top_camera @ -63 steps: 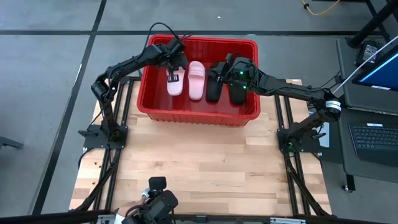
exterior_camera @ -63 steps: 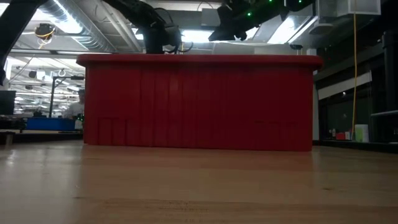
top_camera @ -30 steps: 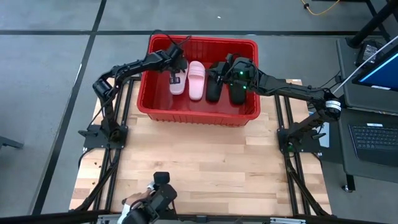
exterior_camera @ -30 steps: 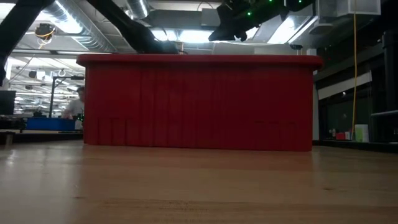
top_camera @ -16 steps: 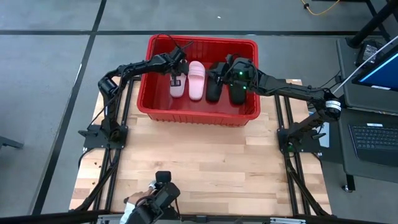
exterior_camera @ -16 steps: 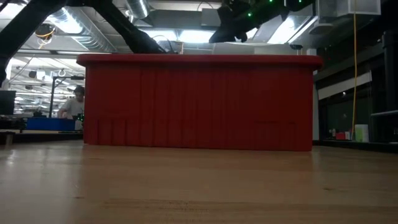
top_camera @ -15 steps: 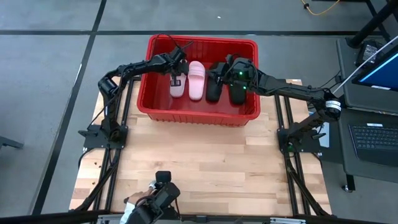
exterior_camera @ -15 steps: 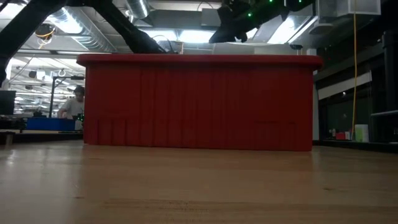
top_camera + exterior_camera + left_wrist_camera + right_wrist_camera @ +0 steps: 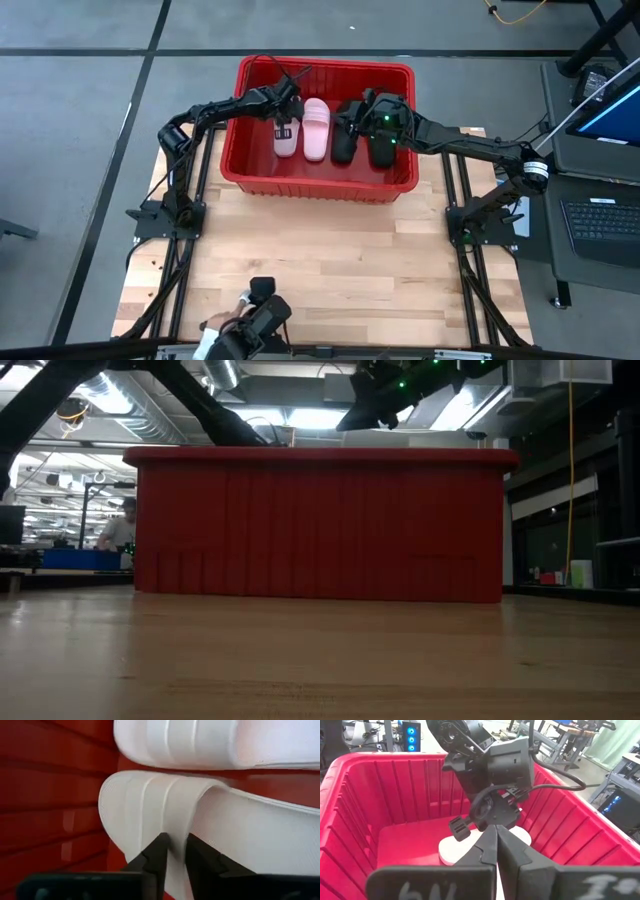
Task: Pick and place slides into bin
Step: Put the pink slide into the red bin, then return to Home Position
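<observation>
Left gripper (image 9: 283, 130) opens at pink slide (image 9: 210, 820) edge near bin (image 9: 300, 185) left wall; right gripper (image 9: 496, 845) closed, empty, hovers over black pair (image 9: 362, 140).

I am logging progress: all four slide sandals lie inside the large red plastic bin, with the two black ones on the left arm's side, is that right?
Not quite. The high view shows the two pale pink slide sandals on the left arm's side; the two black slide sandals lie on the right arm's side. All four are indeed in the large red plastic bin.
</observation>
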Robot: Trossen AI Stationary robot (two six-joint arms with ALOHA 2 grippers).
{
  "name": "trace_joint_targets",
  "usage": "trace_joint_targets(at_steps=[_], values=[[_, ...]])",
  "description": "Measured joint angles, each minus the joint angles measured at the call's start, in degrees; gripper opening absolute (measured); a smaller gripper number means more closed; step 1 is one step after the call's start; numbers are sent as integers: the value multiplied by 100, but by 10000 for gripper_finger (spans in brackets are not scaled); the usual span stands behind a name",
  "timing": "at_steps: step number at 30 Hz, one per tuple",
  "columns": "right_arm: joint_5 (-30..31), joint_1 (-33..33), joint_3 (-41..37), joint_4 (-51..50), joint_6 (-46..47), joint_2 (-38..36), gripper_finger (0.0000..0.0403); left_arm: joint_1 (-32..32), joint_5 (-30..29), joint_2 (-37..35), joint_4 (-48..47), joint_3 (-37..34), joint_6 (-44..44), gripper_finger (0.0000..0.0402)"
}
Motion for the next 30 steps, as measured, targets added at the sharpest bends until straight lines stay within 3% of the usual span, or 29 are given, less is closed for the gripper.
trace_joint_targets(at_steps=[6, 14, 24, 30], values=[[0, 0, 0, -5, 3, 0, 6, -48, -402, -43, -132, -2, -198, 107], [-2, 0, 0, -192, 0, 0, 6, -288, -170, -579, -429, -2, -324, 144], [-79, 7, 0, -360, -28, -2, 6, -1013, -52, -1898, -747, -2, -1029, 137], [-696, 20, -2, -319, -294, -66, 6, -1592, 13, -2900, -736, -2, -1820, 113]])
